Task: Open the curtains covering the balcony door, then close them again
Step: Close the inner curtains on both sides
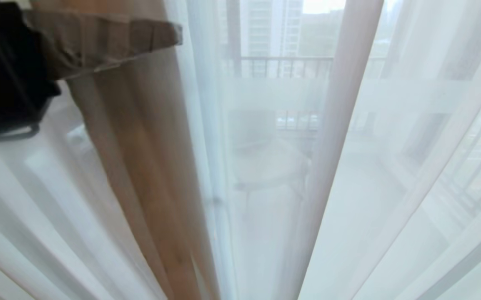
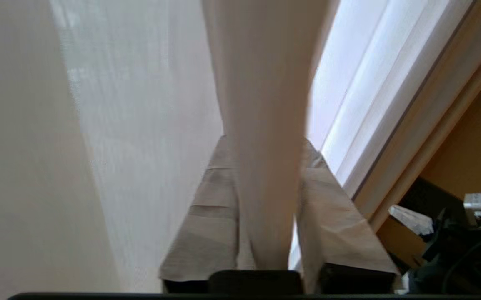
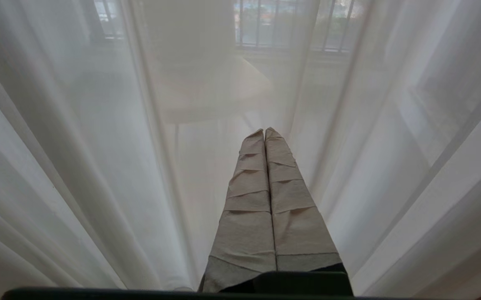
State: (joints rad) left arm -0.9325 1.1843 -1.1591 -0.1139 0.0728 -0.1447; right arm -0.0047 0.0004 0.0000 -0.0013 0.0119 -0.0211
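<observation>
The left gripper (image 2: 265, 143) has parted jaws straddling a cream-beige woven curtain fold (image 2: 261, 83); beside the white sheer curtain (image 3: 78, 146), the right gripper (image 3: 264, 132) has closed jaws.

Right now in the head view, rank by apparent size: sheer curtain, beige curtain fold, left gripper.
1. sheer curtain, fills most of the frame.
2. beige curtain fold.
3. left gripper, though nearness to the camera enlarges it.

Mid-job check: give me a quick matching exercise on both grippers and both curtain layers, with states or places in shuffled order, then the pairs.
1. left gripper
2. right gripper
3. cream-beige curtain
4. white sheer

A. see-through, balcony railing showing behind it
B. fingers pressed together, holding nothing
C. fold running between two parted fingers
D. fingers on either side of a fabric fold

Pairs: 1-D, 2-B, 3-C, 4-A
</observation>
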